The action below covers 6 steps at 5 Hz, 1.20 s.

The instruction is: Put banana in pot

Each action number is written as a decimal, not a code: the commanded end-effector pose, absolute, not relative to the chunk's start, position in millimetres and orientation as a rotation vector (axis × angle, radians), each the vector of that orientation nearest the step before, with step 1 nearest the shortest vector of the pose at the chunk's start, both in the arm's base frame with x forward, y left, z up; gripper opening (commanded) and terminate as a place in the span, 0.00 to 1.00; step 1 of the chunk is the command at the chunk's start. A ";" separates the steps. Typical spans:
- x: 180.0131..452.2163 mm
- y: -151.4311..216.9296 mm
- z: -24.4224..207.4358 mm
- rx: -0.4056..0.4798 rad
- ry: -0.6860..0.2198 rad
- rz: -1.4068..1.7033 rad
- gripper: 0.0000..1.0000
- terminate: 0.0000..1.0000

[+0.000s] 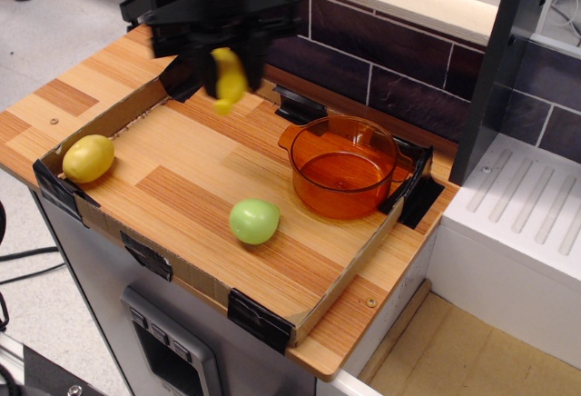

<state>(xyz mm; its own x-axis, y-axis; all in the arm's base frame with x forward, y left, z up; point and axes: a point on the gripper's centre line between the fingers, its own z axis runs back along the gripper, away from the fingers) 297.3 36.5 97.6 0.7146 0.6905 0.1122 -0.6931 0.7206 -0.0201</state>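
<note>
Pincer point(225, 60) clamped on the banana point(229, 78), which hangs roughly upright between the 2 dark fingers, lower tip pointing down, clear of the bench point(182, 173) surface. Holding it this high looks deliberate: judged from the height, the fruit should pass over the pot's rim rather than knock it. The banana is in the air above the rear part of the bench, to the left of the pot point(343, 166) and not yet over its mouth. Pot sits upright near the right rear corner of the shallow edged work area, open side up, empty as far as its transparent orange wall shows; 1 side handle points toward the back-left. Its wide mouth should make the drop forgiving. Arm pose: it comes in from the top-left edge of the view, wrist pointing straight down, fingers vertical; upper links are cut off by the frame, and the picture is motion-blurred around the tool, so finer finger detail cannot be told. Other items: 1 round yellow fruit point(88, 158) near the left edge and 1 green round fruit point(254, 221) near the front middle, both resting on the bench, well apart from the pincer. Judgement: transport step, release pending. Risk: banana snagging the near handle if lowered early.
</note>
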 end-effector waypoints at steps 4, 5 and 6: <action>334.9 -29.4 63.4 0.095 0.001 0.641 1.00 0.00; 330.5 -29.8 68.3 0.067 0.009 0.631 1.00 0.00; 326.6 -32.2 77.4 0.040 -0.001 0.611 1.00 0.00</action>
